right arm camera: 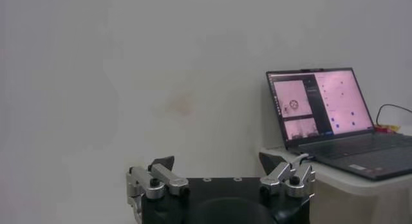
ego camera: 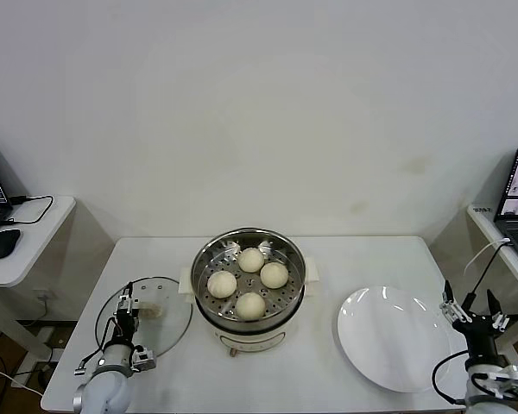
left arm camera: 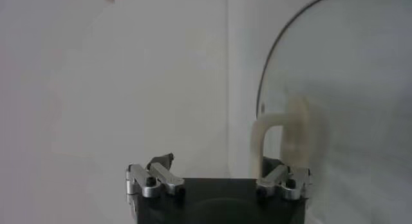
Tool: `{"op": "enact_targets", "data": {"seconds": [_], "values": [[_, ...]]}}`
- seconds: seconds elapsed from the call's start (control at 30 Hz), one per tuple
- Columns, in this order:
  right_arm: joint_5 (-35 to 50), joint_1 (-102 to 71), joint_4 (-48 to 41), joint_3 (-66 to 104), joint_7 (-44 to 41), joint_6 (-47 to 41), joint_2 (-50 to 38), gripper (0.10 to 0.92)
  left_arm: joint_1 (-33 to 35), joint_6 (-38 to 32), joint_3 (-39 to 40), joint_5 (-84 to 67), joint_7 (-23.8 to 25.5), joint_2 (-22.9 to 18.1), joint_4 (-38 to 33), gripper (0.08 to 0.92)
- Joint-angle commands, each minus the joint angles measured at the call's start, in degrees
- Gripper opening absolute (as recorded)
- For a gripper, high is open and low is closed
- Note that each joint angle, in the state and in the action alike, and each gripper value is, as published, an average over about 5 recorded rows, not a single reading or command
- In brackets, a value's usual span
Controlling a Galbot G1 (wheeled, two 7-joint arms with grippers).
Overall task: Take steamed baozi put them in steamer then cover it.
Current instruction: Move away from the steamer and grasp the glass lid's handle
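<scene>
- Round clear glass cover [ego camera: 144,315] lies flat left of the shiny steel steamer [ego camera: 249,278], its cream handle running left-right.
- Left gripper [ego camera: 126,309] sits on the handle's left end, fingers almost fully open, gripping nothing yet.
- Right gripper [ego camera: 471,309] idles wide open, far right.

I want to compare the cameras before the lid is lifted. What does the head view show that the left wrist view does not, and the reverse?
Only the head view shows the steamer holding four buns, the empty white plate and the right gripper, open beside that plate. Only the left wrist view shows the arch of the lid's handle seen close up, in line with one finger. Both show the glass lid lying on the table and the left gripper over it.
</scene>
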Motion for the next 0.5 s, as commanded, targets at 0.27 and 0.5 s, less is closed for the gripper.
{"op": "enact_targets", "data": {"seconds": [0.27, 0.5], "values": [[-0.17, -0.31, 0.31, 0.2, -0.05, 0.16, 0.37, 0.823, 0.24, -1.1, -0.19, -0.23, -1.09, -0.02, 1.11, 0.437], [-0.04, -0.23, 0.28, 0.24, -0.05, 0.31, 0.48, 0.823, 1.65, -1.42, -0.77, -1.05, -1.44, 0.3, -1.5, 0.221]]}}
